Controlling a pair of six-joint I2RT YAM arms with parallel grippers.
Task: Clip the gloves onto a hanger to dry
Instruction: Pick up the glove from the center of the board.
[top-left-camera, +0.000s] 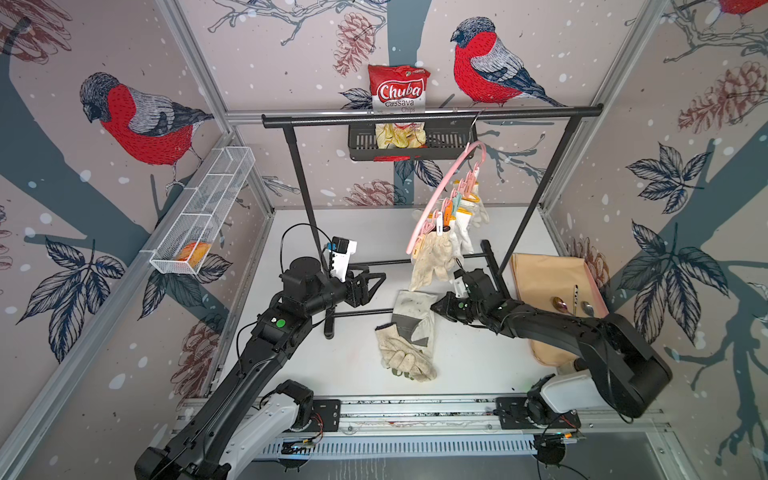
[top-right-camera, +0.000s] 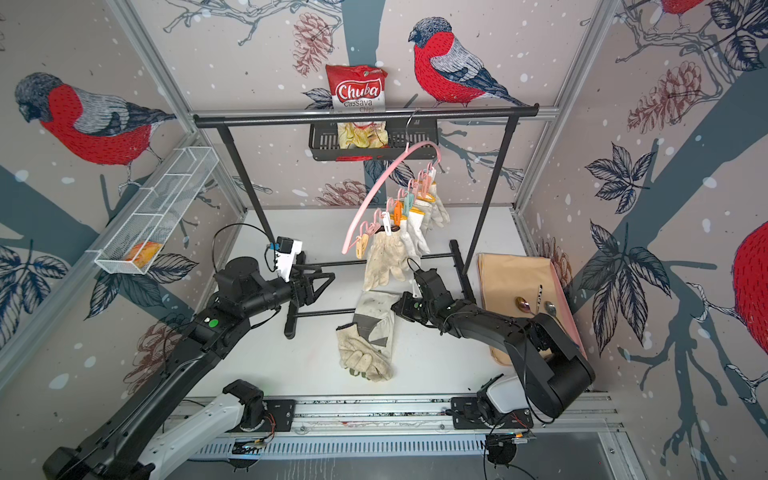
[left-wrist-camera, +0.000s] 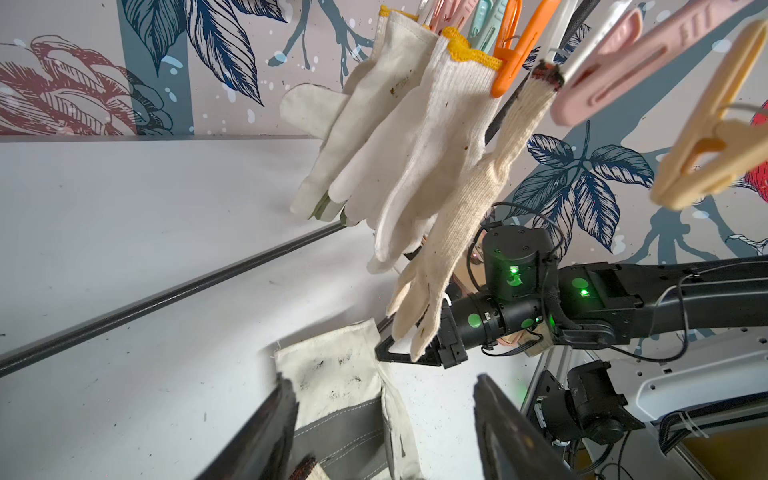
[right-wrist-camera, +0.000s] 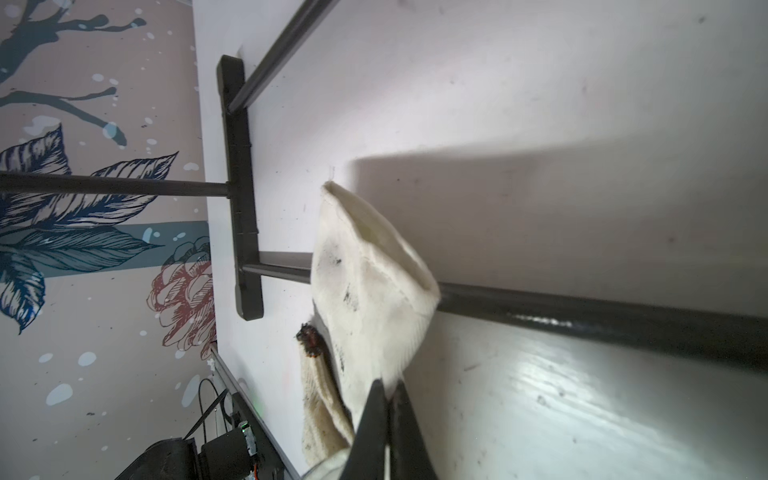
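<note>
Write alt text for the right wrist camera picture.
The right pincer is shut on the edge of an off-white, smudged canvas glove, its cuff gaping open. Beyond it, the black metal rack's base bars cross the white table.

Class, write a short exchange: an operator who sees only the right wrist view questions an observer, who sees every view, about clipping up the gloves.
Operator: My right gripper has its jaws shut on a glove at the cuff. Where is the hanger?
Observer: The hanger hangs tilted from the rack's top bar.
Operator: Is any peg free?
Observer: The cream peg at its low end holds nothing.
</note>
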